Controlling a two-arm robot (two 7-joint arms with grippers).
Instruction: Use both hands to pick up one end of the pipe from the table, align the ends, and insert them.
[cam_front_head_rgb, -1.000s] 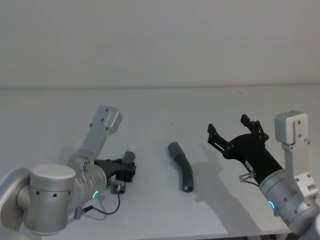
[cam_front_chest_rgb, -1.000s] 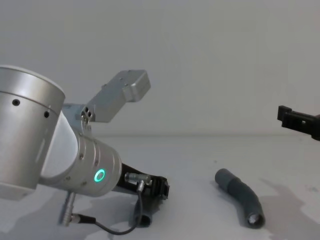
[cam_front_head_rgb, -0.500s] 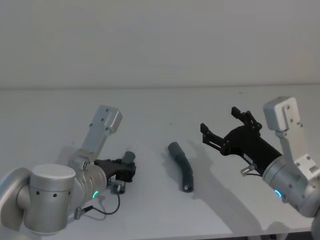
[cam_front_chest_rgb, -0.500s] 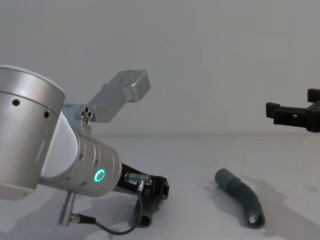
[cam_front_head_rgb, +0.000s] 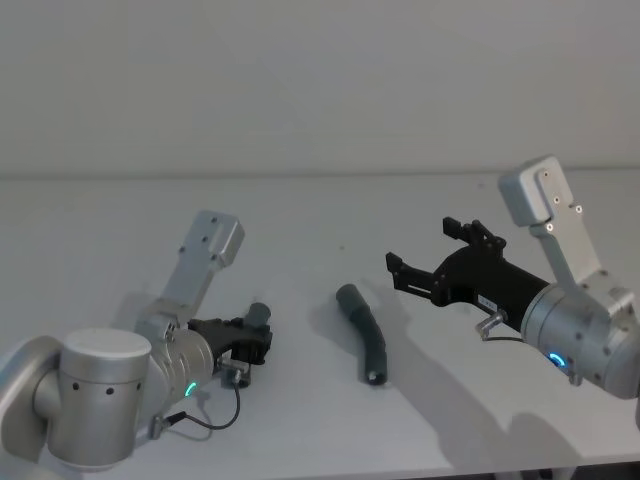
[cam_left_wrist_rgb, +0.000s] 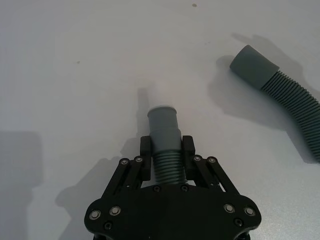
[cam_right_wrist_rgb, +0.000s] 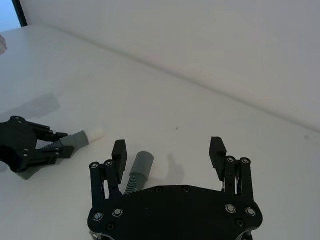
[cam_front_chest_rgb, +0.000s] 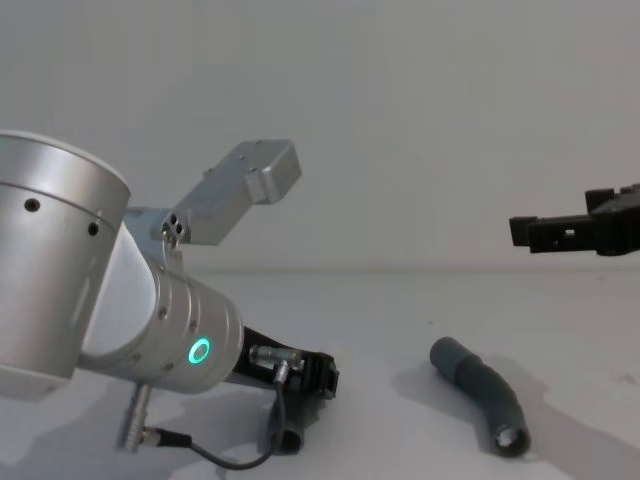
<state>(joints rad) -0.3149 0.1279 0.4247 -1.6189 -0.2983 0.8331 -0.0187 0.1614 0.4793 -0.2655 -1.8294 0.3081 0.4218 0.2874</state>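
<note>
Left gripper (cam_left_wrist_rgb: 165, 150) clamps one hose (cam_left_wrist_rgb: 162, 120) low; right gripper (cam_front_head_rgb: 421, 245) hovers, jaws spread.

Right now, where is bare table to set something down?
Bare table between the held hose piece in the left gripper and the loose hose piece, and the far strip by the wall. Also bare under the open right gripper.

Bare lab-style test bench: plain white table (cam_front_head_rgb: 300, 215) against a blank pale grey wall (cam_front_head_rgb: 320, 80).
</note>
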